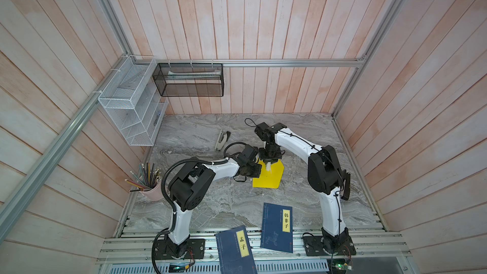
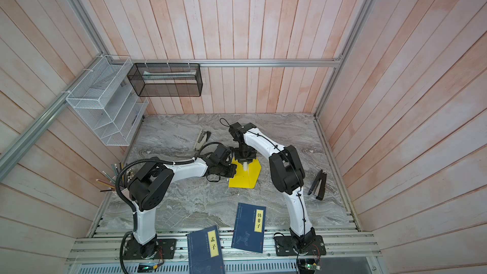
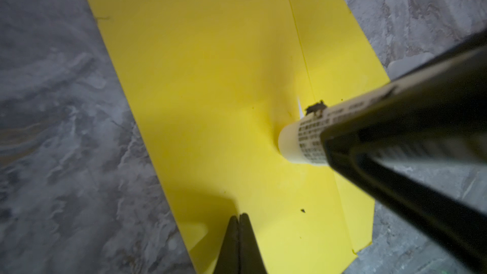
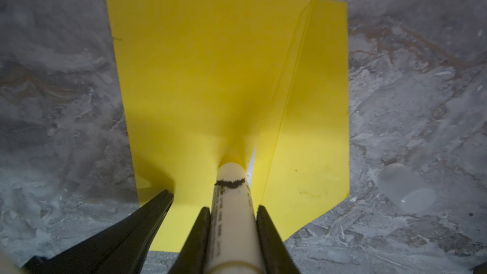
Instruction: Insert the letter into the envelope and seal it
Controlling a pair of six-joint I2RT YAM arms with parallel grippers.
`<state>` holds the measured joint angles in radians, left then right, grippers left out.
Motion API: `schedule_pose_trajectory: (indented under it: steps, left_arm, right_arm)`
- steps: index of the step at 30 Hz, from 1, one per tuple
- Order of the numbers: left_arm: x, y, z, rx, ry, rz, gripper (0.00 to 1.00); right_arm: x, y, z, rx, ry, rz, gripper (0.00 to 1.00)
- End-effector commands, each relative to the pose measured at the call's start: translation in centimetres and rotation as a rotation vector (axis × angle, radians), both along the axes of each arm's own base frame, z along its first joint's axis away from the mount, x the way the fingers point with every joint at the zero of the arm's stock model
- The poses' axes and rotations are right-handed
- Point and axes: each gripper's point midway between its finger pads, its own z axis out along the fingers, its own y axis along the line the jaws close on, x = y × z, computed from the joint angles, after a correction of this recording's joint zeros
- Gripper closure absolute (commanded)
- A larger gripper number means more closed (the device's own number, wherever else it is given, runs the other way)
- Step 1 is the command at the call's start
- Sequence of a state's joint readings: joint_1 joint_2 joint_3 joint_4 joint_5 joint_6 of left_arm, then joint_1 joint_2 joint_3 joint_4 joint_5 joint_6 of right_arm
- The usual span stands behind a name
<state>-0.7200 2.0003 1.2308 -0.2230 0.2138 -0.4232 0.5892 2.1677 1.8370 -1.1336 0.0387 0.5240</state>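
The yellow envelope [image 1: 268, 179] [image 2: 243, 179] lies flat on the marble table, its flap folded out along a crease [image 4: 290, 101]. My right gripper [image 4: 233, 208] [image 1: 268, 161] is shut on a cream glue stick [image 4: 232, 193] [image 3: 300, 141] whose tip presses on the envelope by the crease. The letter shows only as a thin white sliver [image 4: 252, 162] [image 3: 299, 106] in the envelope's mouth beside that tip. My left gripper [image 3: 239, 216] [image 1: 254, 173] is shut, empty, with its tips pressing down on the envelope's edge [image 3: 210, 75]; its fingers [image 4: 160, 201] show in the right wrist view.
Two dark blue books [image 1: 278, 226] [image 1: 235, 251] lie at the front edge. A pink pencil cup [image 1: 152, 191] stands left. A pale stapler [image 1: 221, 139] lies behind, a black one [image 2: 317, 184] right. A clear cap [image 4: 403, 188] rests beside the envelope. Wire baskets [image 1: 131, 101] hang on the wall.
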Motion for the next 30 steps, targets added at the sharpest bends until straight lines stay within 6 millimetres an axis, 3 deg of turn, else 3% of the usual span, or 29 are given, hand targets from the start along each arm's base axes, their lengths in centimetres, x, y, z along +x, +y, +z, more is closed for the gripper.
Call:
schedule_pose_trajectory:
  steps: [1, 6, 12, 15, 21, 30]
  left_arm:
    - [-2.1, 2.4, -3.9, 0.130, 0.109, -0.013, 1.00]
    - [-2.1, 2.1, -3.7, 0.121, 0.106, -0.017, 1.00]
    - [-2.2, 1.7, -3.3, 0.106, 0.105, -0.024, 1.00]
    - [-2.1, 1.6, -3.2, 0.105, 0.103, -0.022, 1.00]
    - [-1.9, 1.6, -3.0, 0.105, 0.100, -0.018, 1.00]
    - [-1.6, 1.5, -2.8, 0.109, 0.094, -0.012, 1.00]
  right_arm:
    - [0.8, -2.7, -1.7, -0.118, 0.005, -0.024, 1.00]
    - [1.2, -1.5, -0.6, -0.048, -0.014, -0.012, 1.00]
    - [0.9, 1.8, 4.5, 0.153, -0.083, 0.024, 1.00]
    - [-0.1, 2.1, 5.8, 0.186, -0.094, 0.024, 1.00]
    - [-1.8, 1.6, 4.1, 0.173, -0.058, 0.017, 1.00]
    - [-2.5, 1.6, 0.2, 0.149, 0.000, 0.019, 1.00]
